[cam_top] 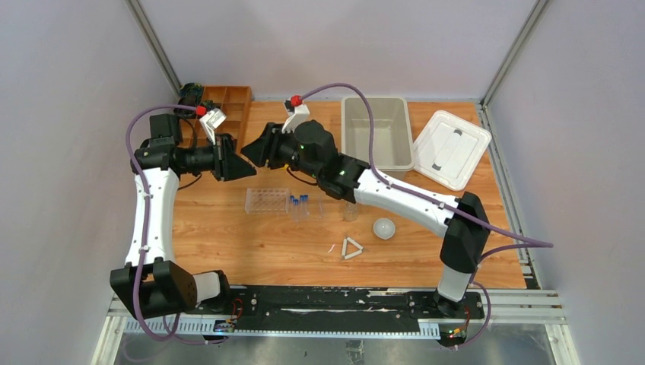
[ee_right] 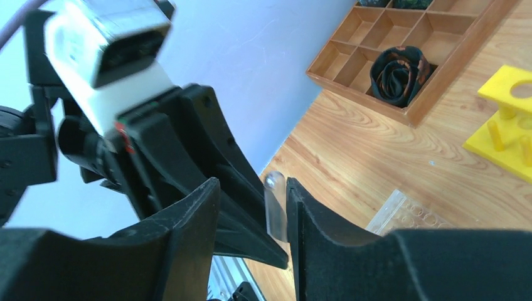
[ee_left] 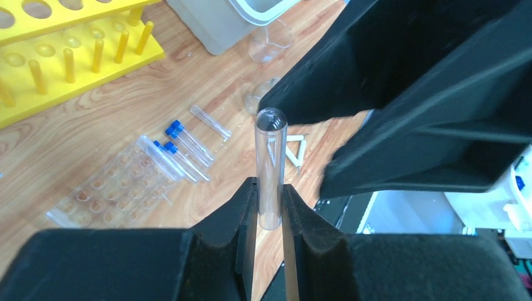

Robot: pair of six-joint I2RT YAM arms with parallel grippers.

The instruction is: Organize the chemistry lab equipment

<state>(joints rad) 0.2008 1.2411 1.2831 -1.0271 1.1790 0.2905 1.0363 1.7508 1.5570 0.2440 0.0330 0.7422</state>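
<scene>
At far left, back corner of the table (cam_top: 251, 251): wooden compartment tray (cam_top: 228, 103), a dark rolled object (ee_right: 399, 75) in one compartment. Just right of it my left gripper (cam_top: 242, 169) hangs in mid-air, clenched on a clear tube (ee_left: 271, 157). Both pads press the tube near its open end, and the rounded end sticks out toward my other arm. My right gripper (cam_top: 249, 156) faces it tip to tip above the table. Its jaws stand apart around the rounded end. In the right wrist view the tube lies against one finger (ee_right: 313, 219), with a gap on the other side, so that grip is released.

Below on the table, left to right:
- clear plastic rack (cam_top: 266, 200), lying flat
- blue-capped tubes (cam_top: 298, 204), loose just beside the rack's right edge
- beaker (cam_top: 350, 211), partly under my right arm
- white triangle (cam_top: 351, 248), nearer the bases
- white round dish (cam_top: 384, 228), near the triangle but apart from it

Back right: grey bin (cam_top: 376, 133), with its lid (cam_top: 451, 148) lying beside it on the right.
</scene>
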